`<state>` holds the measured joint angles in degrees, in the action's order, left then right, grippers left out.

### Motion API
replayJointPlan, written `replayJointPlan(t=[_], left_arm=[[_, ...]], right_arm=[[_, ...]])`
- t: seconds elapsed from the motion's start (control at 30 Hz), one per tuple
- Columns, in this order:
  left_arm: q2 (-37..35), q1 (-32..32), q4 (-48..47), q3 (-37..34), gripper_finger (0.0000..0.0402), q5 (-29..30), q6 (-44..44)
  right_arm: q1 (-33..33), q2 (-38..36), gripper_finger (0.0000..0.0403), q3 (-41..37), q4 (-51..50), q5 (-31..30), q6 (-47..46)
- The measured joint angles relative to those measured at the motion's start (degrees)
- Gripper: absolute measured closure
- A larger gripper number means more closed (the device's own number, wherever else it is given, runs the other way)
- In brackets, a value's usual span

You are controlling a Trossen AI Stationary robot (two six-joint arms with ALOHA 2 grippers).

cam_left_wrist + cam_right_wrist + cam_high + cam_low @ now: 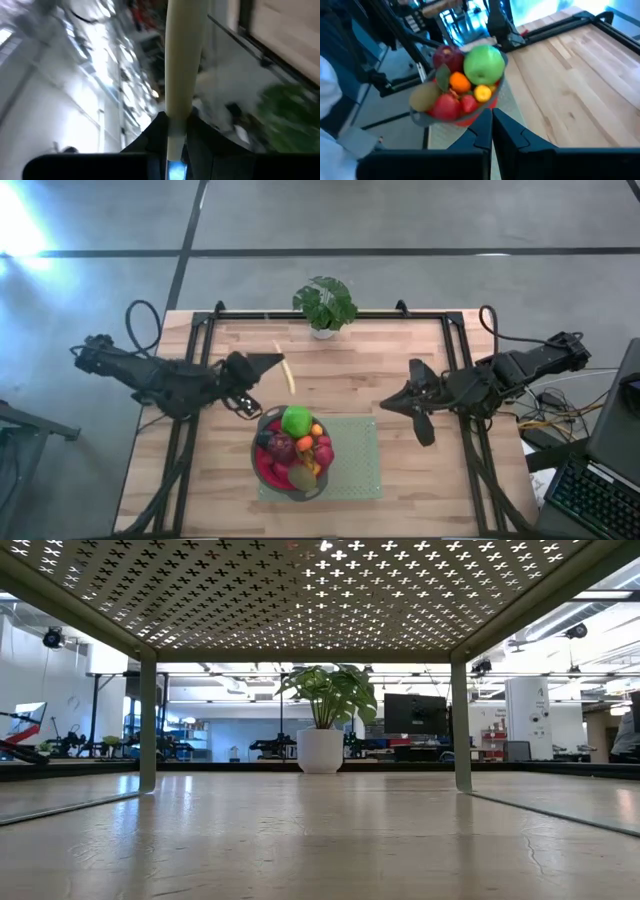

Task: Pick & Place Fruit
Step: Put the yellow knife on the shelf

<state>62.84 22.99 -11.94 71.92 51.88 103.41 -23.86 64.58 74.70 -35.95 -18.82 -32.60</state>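
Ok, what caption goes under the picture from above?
Left pincer holds a pale stick over the table beside a fruit bowl.

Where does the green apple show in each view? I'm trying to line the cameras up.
High view: green apple tops the fruit pile in the bowl, low centre, just right of the left hand.
Low view: not in it.
Left wrist view: not in it.
Right wrist view: upper centre, atop the pile, beyond the right hand.
Shared landmark: the potted plant, also centre of the low view.
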Motion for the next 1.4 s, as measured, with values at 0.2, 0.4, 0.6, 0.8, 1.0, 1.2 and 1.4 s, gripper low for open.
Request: replayJointPlan(t=[0.2,0.4,0.6,0.8,1.0,1.2,1.4], left_arm=[[4.4,-4.8,11.4,0.0,0.0349,-12.3,9.4],[11.7,-8.4,23.7,0.0,0.0349,-15.2,24.2],[16.7,-9.8,36.4,0.6,0.0349,-22.1,32.8],[19.9,-9.9,36.3,3.2,0.0349,-25.0,33.5],[22.7,-10.1,36.3,5.3,0.0349,-26.7,33.9],[24.7,-10.3,36.5,7.7,0.0349,-27.0,34.2],[25.1,-10.5,36.4,7.9,0.0349,-27.3,34.3]], right_arm=[[0.0,0.1,0.0394,-0.1,8.0,1.2,0.7],[0.0,0.1,0.0394,-0.2,12.8,4.2,1.2],[0.6,0.1,0.0392,-0.2,12.8,2.9,1.0],[1.9,-0.4,0.0344,-0.2,12.6,2.3,0.7],[4.3,-0.2,0.0267,-0.2,12.7,2.4,-0.9],[5.9,0.7,0.0211,-0.2,14.9,2.8,-0.9],[6.4,1.2,0.0188,-0.2,17.7,4.4,-1.3]])
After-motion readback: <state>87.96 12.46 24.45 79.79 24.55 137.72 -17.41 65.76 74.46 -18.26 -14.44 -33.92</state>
